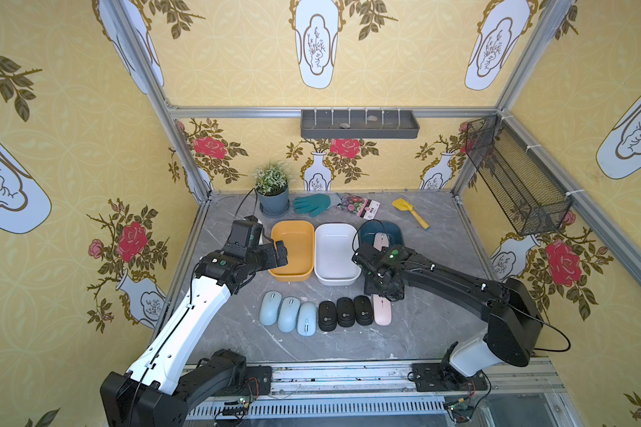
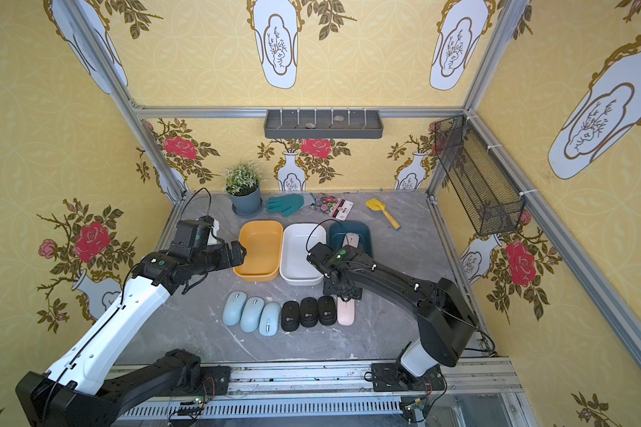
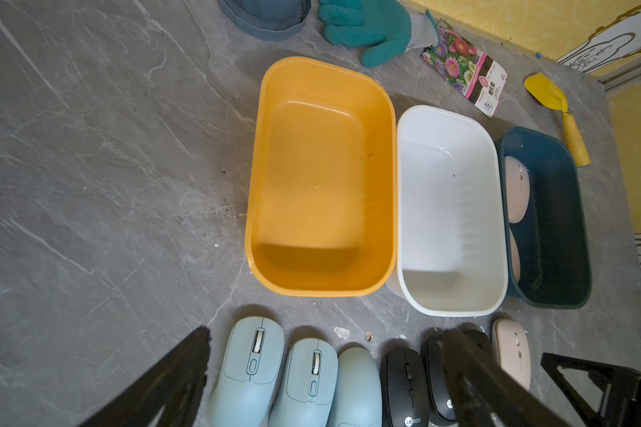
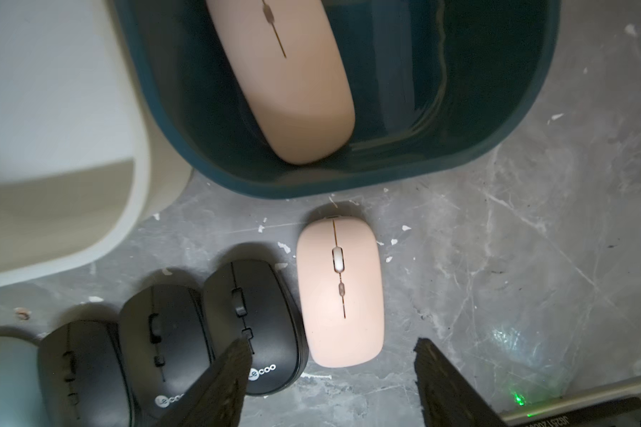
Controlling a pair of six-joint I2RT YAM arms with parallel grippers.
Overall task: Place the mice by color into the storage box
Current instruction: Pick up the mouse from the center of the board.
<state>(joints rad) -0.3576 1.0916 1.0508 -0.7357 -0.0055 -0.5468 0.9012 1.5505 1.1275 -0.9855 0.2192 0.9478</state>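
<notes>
Our right gripper (image 4: 332,345) hangs over the last pink mouse (image 4: 339,292) on the table (image 4: 496,258), jaws apart and clamped on nothing. In the wrist view its fingers flank the mouse's rear end, one crossing in front of the black mice (image 4: 163,332). We cannot tell how high it stands above the mouse. Just beyond the mouse is the blue box (image 4: 385,177), with two pink mice (image 3: 517,194) already lying inside. So we judge the pink set to be the step in hand, with two in and one to go.

Next we would lower straight down, keeping the inner finger clear of the black mouse just beside the pink one. Then we would close on its slim sides, lift it, and carry it the short way into the blue box.

Our left gripper (image 1: 280,255) hovers wide open and empty at the edge of the orange box (image 1: 292,244). That box and the white box (image 1: 336,251) hold nothing. The three blue mice (image 1: 287,314) and the three black ones lie in a row before them.
</notes>
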